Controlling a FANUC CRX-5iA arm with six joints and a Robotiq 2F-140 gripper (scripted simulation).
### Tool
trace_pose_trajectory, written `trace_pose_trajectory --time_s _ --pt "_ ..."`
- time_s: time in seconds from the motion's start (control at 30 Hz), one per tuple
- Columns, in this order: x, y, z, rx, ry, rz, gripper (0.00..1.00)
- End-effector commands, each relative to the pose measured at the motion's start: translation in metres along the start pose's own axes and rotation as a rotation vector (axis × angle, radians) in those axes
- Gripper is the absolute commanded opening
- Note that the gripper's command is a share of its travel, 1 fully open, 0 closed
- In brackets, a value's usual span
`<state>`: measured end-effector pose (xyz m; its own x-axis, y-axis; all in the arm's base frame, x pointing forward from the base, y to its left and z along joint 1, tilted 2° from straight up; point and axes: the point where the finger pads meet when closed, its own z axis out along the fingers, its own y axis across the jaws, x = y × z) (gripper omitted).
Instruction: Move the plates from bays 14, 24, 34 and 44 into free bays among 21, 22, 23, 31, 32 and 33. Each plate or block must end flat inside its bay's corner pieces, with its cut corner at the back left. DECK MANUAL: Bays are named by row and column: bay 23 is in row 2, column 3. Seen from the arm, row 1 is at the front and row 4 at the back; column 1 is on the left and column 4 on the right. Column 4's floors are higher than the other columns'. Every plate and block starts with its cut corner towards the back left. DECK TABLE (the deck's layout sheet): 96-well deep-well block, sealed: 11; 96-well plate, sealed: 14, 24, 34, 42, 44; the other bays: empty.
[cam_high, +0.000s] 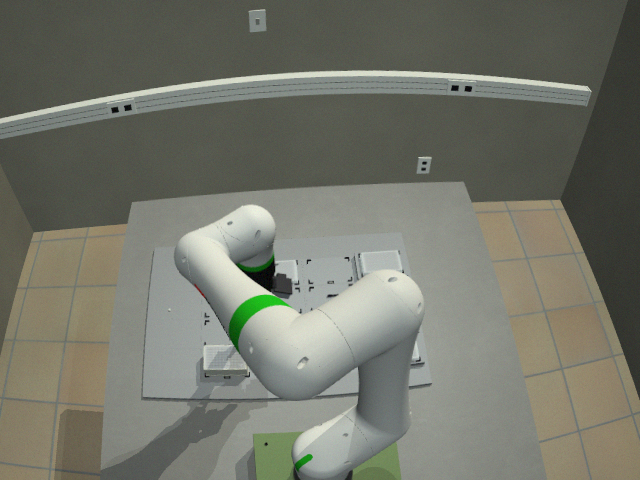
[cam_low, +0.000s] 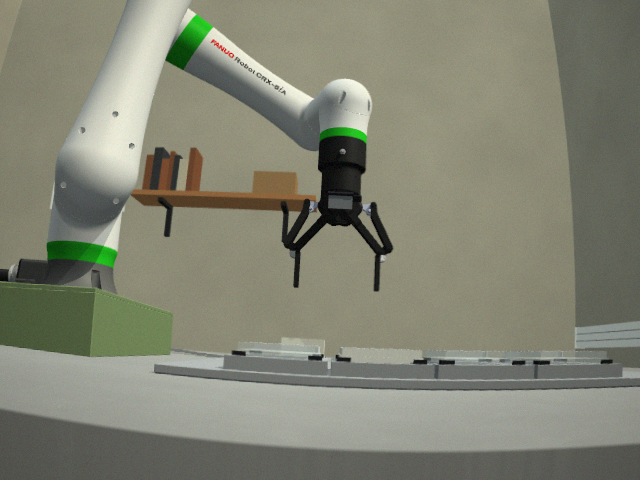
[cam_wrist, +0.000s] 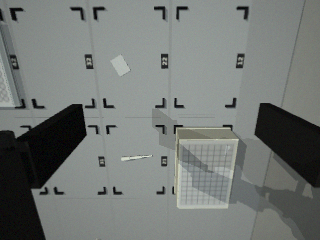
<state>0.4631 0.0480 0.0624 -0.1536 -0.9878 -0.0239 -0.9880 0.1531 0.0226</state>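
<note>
My gripper (cam_low: 336, 287) (cam_wrist: 170, 119) is open and empty, high above the deck; the arm mostly hides it in the top view. The pale plate in bay 44 (cam_high: 381, 261) (cam_low: 573, 354) is at the back right. The plate in bay 14 (cam_high: 419, 350) (cam_low: 279, 348) is largely behind the arm in the top view. The plates in bay 24 (cam_low: 381, 354) and bay 34 (cam_low: 457, 355) show edge-on in the exterior view and are hidden in the top view. In the wrist view, bays 21, 22, 31 and 32 hold no plate. Bays 23 and 33 are largely hidden.
The deep-well block (cam_high: 224, 357) (cam_low: 303, 341) (cam_wrist: 205, 172) stands in bay 11. The plate in bay 42 (cam_high: 289, 270) (cam_wrist: 6, 82) is partly visible. A small white piece (cam_wrist: 120, 65) lies in bay 22, a thin white one (cam_wrist: 136, 157) in bay 21. A dark object (cam_high: 332, 295) lies near column 3.
</note>
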Motion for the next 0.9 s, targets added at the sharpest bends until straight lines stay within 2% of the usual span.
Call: trace_pose_trajectory --time_s 0.0,0.87 --pt "-0.009 0.006 -0.001 0.003 0.001 0.000 1.00" --pt "-0.082 0.067 0.001 0.003 0.000 0.000 1.00"
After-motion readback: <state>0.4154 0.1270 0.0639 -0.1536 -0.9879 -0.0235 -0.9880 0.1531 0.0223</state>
